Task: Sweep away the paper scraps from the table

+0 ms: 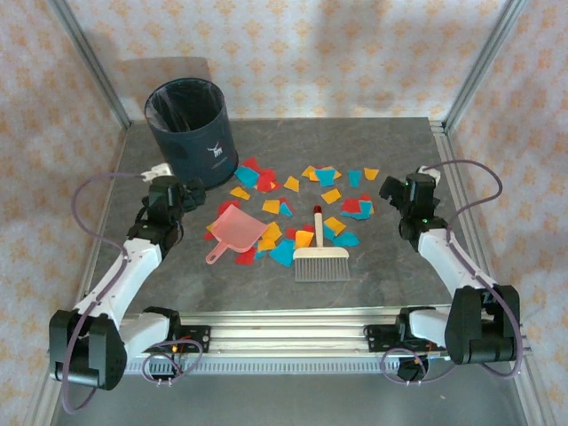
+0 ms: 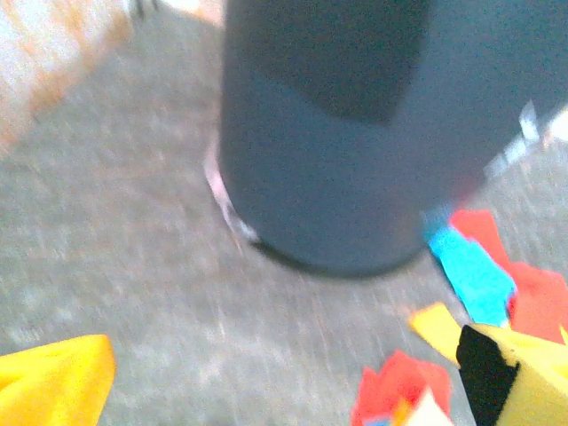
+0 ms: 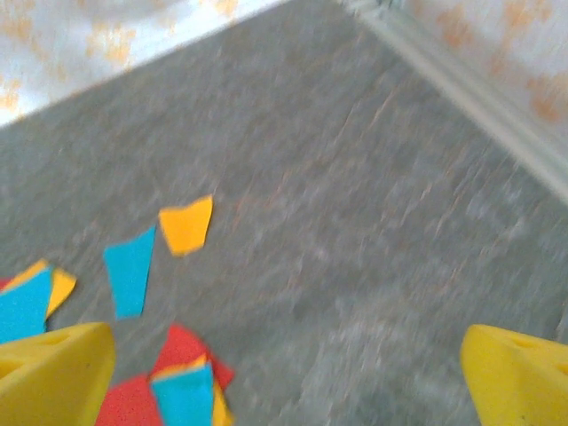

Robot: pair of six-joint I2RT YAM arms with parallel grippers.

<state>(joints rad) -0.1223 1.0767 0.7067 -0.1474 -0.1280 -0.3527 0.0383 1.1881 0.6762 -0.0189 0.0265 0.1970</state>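
The left arm [image 1: 133,257] reaches across the table [image 1: 382,266] toward the bin [image 1: 191,133], jaws wide and empty. The right arm [image 1: 441,246] mirrors it, jaws wide near the paper scraps [image 1: 330,196].

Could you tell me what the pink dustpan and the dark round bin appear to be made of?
The pink scoop-shaped dustpan looks like smooth moulded plastic, uniform in colour. The dark blue round bin looks like hard plastic: its wall shows a soft shine.
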